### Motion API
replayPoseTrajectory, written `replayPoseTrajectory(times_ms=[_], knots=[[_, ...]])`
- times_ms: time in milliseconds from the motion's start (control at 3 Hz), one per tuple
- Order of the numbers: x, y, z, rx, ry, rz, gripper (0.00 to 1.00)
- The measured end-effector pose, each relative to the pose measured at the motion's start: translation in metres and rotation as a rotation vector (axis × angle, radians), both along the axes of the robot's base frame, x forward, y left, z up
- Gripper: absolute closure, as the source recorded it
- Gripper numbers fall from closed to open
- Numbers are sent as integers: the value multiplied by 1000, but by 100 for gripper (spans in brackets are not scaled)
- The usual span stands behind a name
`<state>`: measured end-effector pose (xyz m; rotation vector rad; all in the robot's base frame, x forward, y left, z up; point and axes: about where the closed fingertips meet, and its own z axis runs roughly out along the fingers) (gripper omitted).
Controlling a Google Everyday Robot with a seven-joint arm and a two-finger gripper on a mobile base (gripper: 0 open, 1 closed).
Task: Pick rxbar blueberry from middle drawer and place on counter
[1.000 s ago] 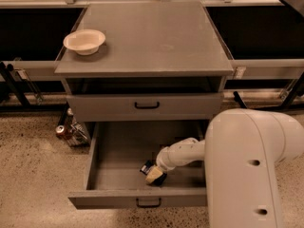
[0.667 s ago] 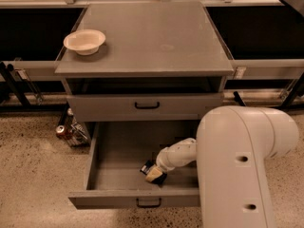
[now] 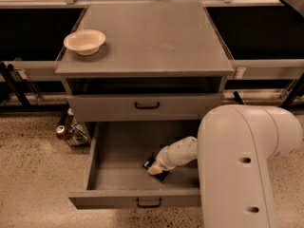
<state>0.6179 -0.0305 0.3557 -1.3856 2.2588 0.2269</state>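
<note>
The middle drawer (image 3: 114, 177) is pulled open at the bottom of the grey cabinet. Inside it, a small dark rxbar blueberry packet (image 3: 161, 175) lies on the drawer floor right of centre, mostly covered by the arm. My gripper (image 3: 154, 169) reaches down into the drawer from the right, its tip right at the packet. The white arm hides most of the drawer's right part. The counter (image 3: 152, 37) is the cabinet's flat grey top.
A pale bowl (image 3: 85, 41) sits on the counter's left front corner. A closed drawer with a dark handle (image 3: 147, 106) is above the open one. Cans and a bottle (image 3: 69, 129) stand on the floor at the cabinet's left. Dark shelving flanks the cabinet.
The arm's large white body has shifted left in view. The gripper stays at the packet in the drawer.
</note>
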Motion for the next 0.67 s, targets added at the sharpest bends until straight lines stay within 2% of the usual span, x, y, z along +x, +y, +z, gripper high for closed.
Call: replayPoseTrajectory(times_ms=[333,667], knots=[[0,0,4,0,0,0,96],[-2,3,7,57,-35,27,100]])
